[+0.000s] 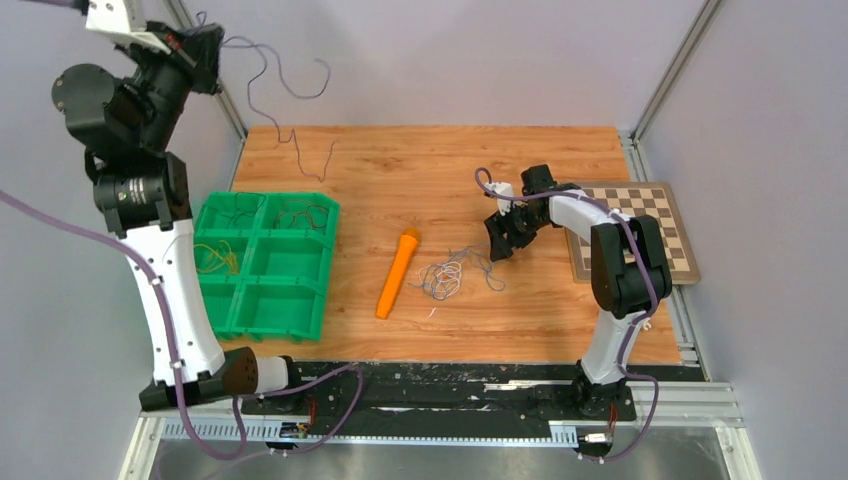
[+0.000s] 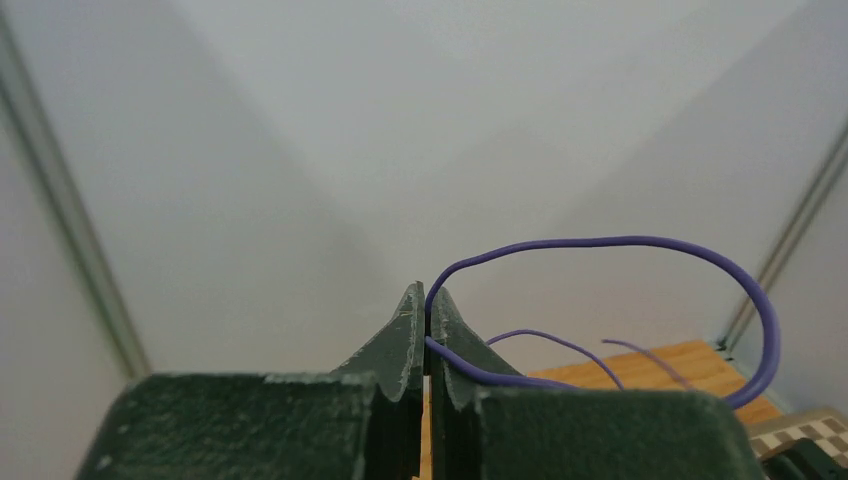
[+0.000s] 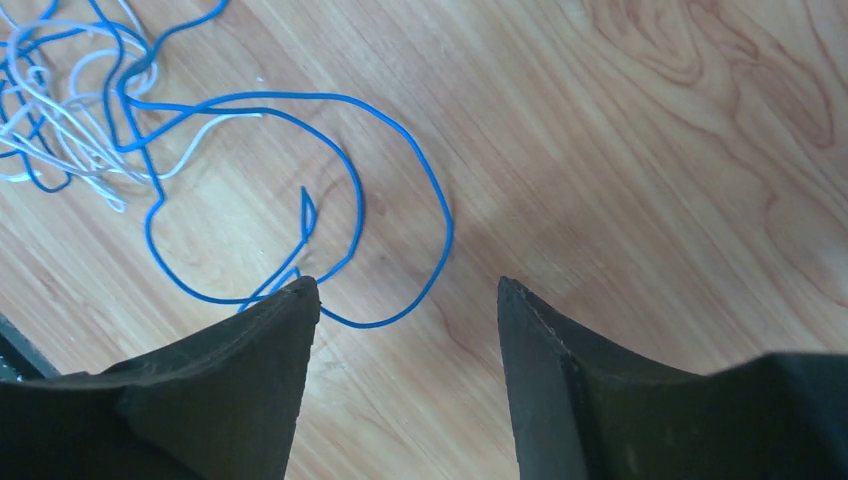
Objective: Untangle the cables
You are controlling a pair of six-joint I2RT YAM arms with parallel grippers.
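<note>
My left gripper [image 1: 215, 55] is raised high at the back left and is shut on a purple cable [image 1: 285, 80]. The cable loops in the air and hangs down to the table's far edge. In the left wrist view the jaws [image 2: 427, 305] pinch this purple cable [image 2: 640, 242]. A tangle of blue and white cables [image 1: 450, 275] lies on the wooden table, right of the orange toy microphone [image 1: 397, 272]. My right gripper [image 1: 497, 240] is open just above the table, beside the tangle. In the right wrist view the open gripper [image 3: 408, 290] hovers over a blue cable loop [image 3: 350, 180], with white cables [image 3: 70, 150] at the upper left.
A green compartment tray [image 1: 268, 266] stands at the left, with thin wires in some compartments. A checkerboard [image 1: 640, 232] lies at the right edge, partly under the right arm. Grey walls enclose the table.
</note>
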